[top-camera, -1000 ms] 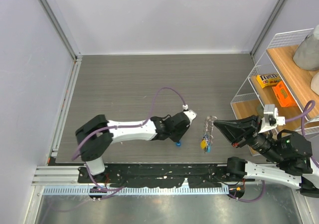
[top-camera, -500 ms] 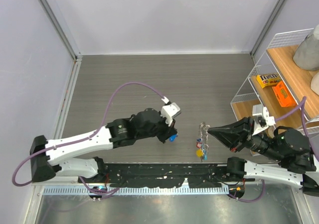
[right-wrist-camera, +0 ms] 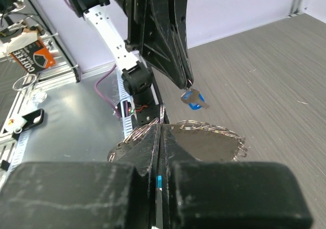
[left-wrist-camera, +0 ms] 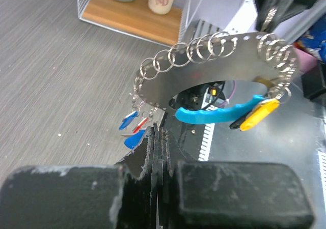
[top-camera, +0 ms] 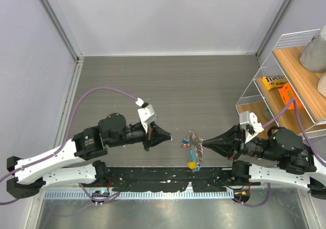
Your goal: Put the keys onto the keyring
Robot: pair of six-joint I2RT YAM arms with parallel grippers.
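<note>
My right gripper (top-camera: 205, 143) (right-wrist-camera: 160, 130) is shut on the keyring (top-camera: 193, 140) (right-wrist-camera: 209, 142), a silvery plate edged with small rings. It hangs in the air over the table's near edge. In the left wrist view the keyring (left-wrist-camera: 168, 81) carries a light-blue band (left-wrist-camera: 219, 114), a yellow tag (left-wrist-camera: 260, 114) and small blue and red keys (left-wrist-camera: 133, 123). My left gripper (top-camera: 169, 136) (left-wrist-camera: 157, 132) points right at the keyring, a short gap away. It is shut on a blue-headed key (right-wrist-camera: 193, 99) (left-wrist-camera: 135, 137) that dangles from its tip.
A wire shelf (top-camera: 265, 86) stands at the right with an orange box (top-camera: 288, 95), a yellow packet (top-camera: 274, 81) and grey lumps (top-camera: 313, 53). Pale walls close the back and left. The arms' black base rail (top-camera: 153, 175) runs along the near edge.
The right gripper has come toward the near edge. The left arm swung back and now points right with the blue key. The right gripper moved left and nearer with the keyring.
</note>
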